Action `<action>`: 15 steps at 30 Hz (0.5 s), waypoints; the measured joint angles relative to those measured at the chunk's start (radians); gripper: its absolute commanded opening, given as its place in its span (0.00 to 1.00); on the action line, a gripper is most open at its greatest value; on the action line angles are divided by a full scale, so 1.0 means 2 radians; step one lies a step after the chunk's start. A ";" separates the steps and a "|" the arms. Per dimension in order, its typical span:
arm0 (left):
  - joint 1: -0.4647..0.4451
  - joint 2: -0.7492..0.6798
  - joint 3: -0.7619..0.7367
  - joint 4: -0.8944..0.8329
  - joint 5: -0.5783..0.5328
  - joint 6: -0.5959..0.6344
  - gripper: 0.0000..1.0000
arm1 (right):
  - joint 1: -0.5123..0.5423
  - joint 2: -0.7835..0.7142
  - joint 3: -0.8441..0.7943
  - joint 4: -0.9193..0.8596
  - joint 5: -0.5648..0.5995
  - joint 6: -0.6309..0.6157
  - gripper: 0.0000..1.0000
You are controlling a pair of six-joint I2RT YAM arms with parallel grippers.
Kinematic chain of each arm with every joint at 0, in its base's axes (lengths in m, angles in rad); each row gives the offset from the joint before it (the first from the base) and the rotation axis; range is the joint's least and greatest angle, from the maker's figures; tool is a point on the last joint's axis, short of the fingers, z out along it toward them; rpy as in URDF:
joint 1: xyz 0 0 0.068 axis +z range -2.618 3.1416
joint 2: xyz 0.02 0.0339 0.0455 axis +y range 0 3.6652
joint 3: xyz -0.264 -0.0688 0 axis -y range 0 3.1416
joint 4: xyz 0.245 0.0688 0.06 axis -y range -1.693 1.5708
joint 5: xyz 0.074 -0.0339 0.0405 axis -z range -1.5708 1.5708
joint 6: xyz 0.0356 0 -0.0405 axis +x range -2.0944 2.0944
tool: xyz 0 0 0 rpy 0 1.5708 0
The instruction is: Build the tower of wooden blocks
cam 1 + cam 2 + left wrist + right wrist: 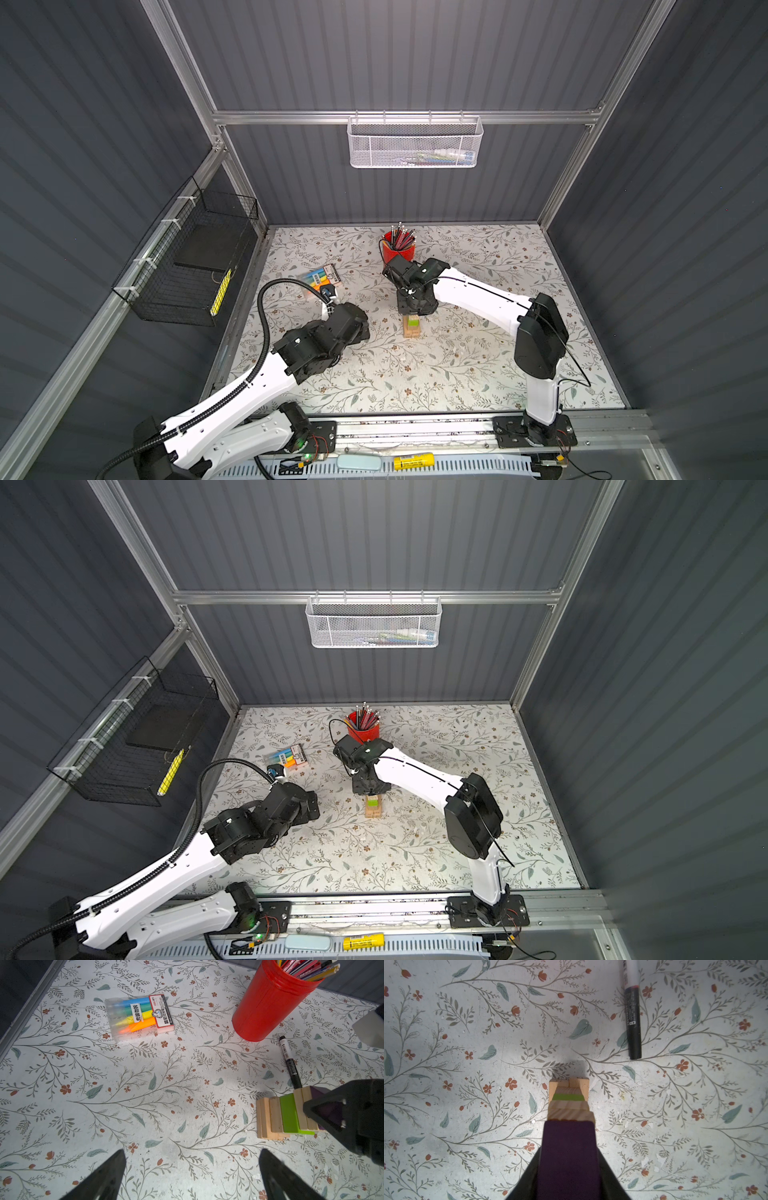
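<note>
The wood block tower [411, 327] [373, 806] stands mid-table, a stack of pale tan wood blocks with a lime-green block [289, 1114] [566, 1097] among them. Its top piece is a purple block [569, 1159] [319, 1092]. My right gripper [569, 1153] [412, 313] [371, 792] reaches down from above and is shut on the purple block, one finger pressed against each long side. Whether that block rests on the stack I cannot tell. My left gripper [192, 1152] [360, 328] hangs open over bare table to the left of the tower, holding nothing.
A black marker [291, 1061] [632, 1018] lies just behind the tower. Farther back stands a red pencil cup [399, 249] [268, 1005]. A pack of highlighters [320, 280] [139, 1016] lies at the back left. Wire baskets [411, 141] [187, 266] hang on the walls.
</note>
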 measured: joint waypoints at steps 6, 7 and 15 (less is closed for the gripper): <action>0.000 0.000 0.000 0.000 0.000 0.000 1.00 | 0.000 0.000 0.000 0.001 -0.004 -0.003 0.49; 0.000 0.001 0.000 0.000 0.000 0.000 1.00 | 0.000 -0.001 0.000 0.001 -0.005 -0.004 0.50; 0.000 0.005 0.000 -0.004 -0.005 0.001 1.00 | 0.000 -0.056 0.000 -0.002 -0.003 -0.013 0.69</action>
